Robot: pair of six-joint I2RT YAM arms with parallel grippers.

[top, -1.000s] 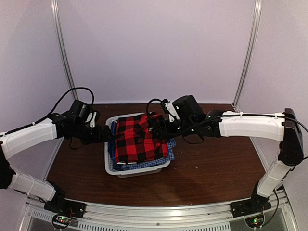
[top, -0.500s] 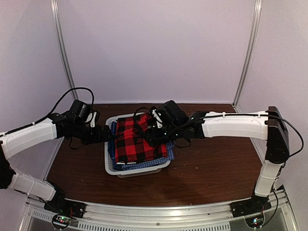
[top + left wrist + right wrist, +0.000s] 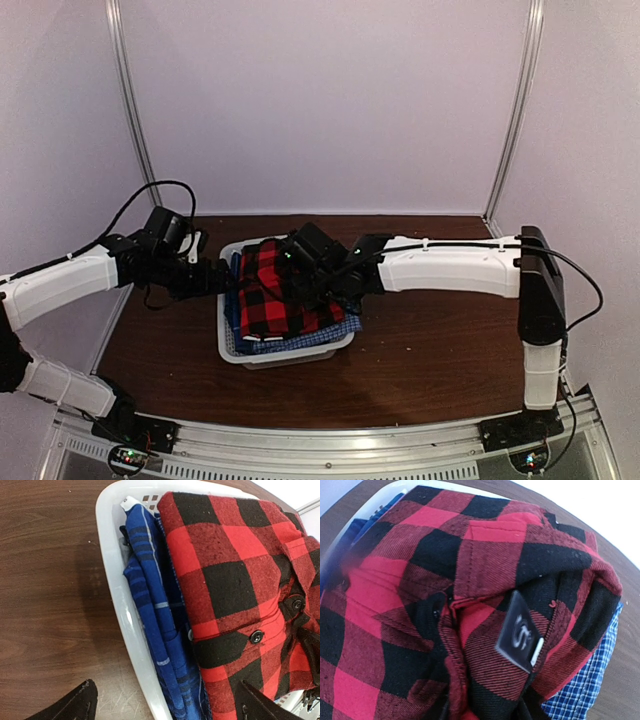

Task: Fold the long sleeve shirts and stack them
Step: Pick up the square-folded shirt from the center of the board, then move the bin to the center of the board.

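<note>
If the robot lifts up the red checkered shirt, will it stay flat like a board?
Probably not. The red plaid shirt shows soft folds and wrinkles, so it would likely droop and unfold. It looks like thick woven cloth, so probably not slippery. The blue checked shirt beneath might get tugged along.

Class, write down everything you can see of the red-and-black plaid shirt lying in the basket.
The red-and-black buffalo plaid cloth shirt looks like thick woven flannel, with black buttons and a dark label. It lies folded and rumpled on top of a blue checked shirt inside the pale grey plastic basket. The right tool is down on its top, where the cloth is bunched into a ridge.
</note>
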